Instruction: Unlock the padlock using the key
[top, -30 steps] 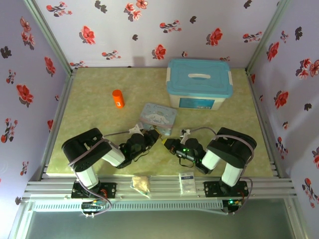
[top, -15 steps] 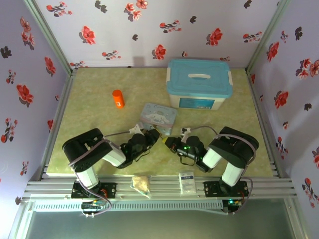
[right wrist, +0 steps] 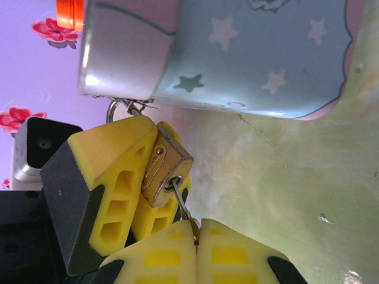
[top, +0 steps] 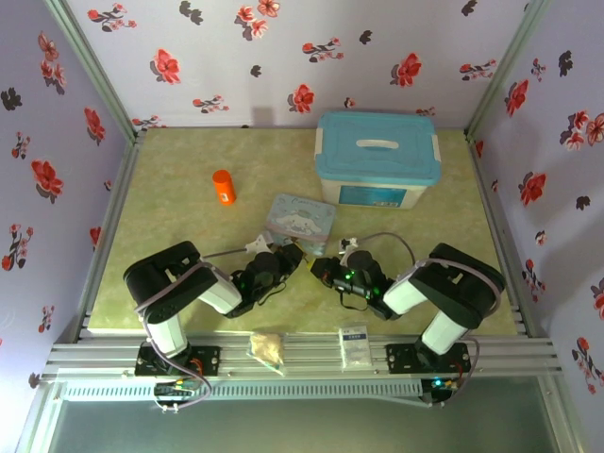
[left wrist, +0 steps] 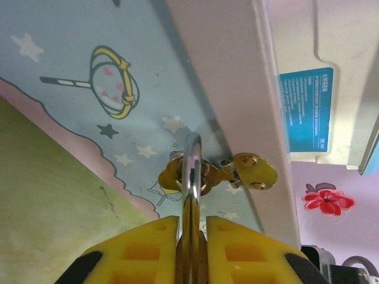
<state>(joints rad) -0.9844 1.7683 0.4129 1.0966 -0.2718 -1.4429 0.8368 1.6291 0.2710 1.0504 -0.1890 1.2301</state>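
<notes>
The small brass padlock (right wrist: 166, 171) hangs by its thin shackle (left wrist: 190, 171) from the brass hasp (left wrist: 254, 171) of the pale blue cartoon tin (top: 300, 222). My left gripper (left wrist: 190, 222) is shut on the padlock, one yellow pad (right wrist: 112, 177) on each side of its body. My right gripper (right wrist: 196, 228) is shut on the head of the thin grey key (right wrist: 180, 201), whose blade sits in the keyhole on the padlock's underside. In the top view the two grippers (top: 294, 257) (top: 321, 268) meet tip to tip just in front of the tin.
A white box with a blue lid (top: 377, 156) stands behind the tin, and an orange bottle (top: 223, 187) is at the back left. Two small packets (top: 267, 347) (top: 354, 344) lie on the front rail. Flowered walls close in three sides.
The right arm's elbow has swung out to the right while its gripper stayed at the padlock. The left arm has crept slightly to the right. Both grips are unchanged.
</notes>
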